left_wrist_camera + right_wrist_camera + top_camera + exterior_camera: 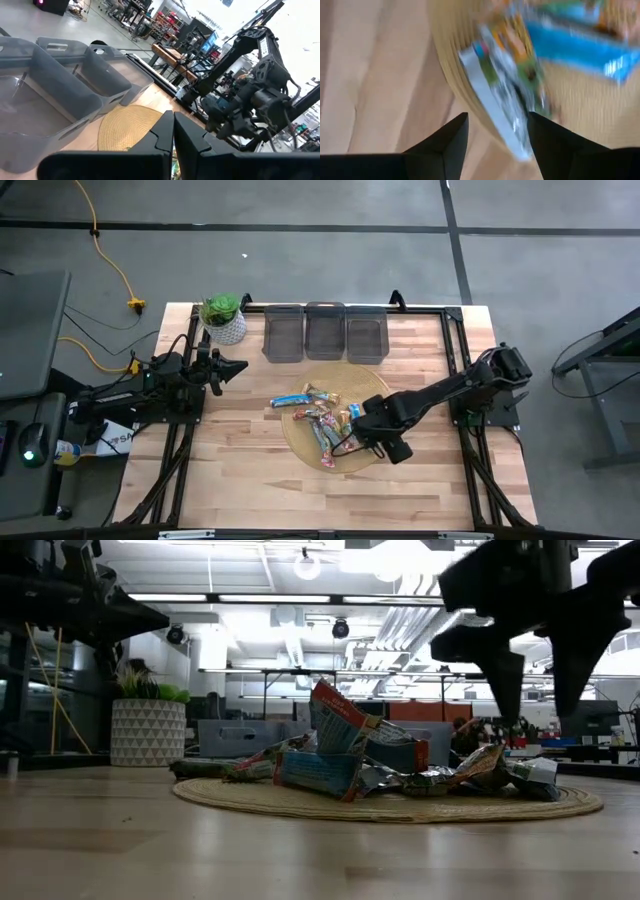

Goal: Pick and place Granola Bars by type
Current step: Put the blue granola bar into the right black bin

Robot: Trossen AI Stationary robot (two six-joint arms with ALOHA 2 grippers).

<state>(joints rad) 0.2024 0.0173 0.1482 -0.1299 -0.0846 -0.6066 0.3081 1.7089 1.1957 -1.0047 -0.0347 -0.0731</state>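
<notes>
Several Granola Bars (318, 415) in blue, red and multicoloured foil lie heaped on a round woven mat (372, 385) in the middle of the table. My right gripper (348, 442) hangs over the mat's near part, pointing down, open. In the low view its fingers (503, 670) end a little above the heap (350, 755). In the right wrist view a silvery multicoloured bar (495, 85) lies on the mat's rim below my right gripper (497, 117), between its fingertips. My left gripper (236, 367) waits at the table's left, level, shut (173, 131) on nothing.
Three grey bins (325, 330) stand in a row at the far edge behind the mat. A potted plant (222, 318) in a white pot stands at the far left. Bare wood lies near and left of the mat.
</notes>
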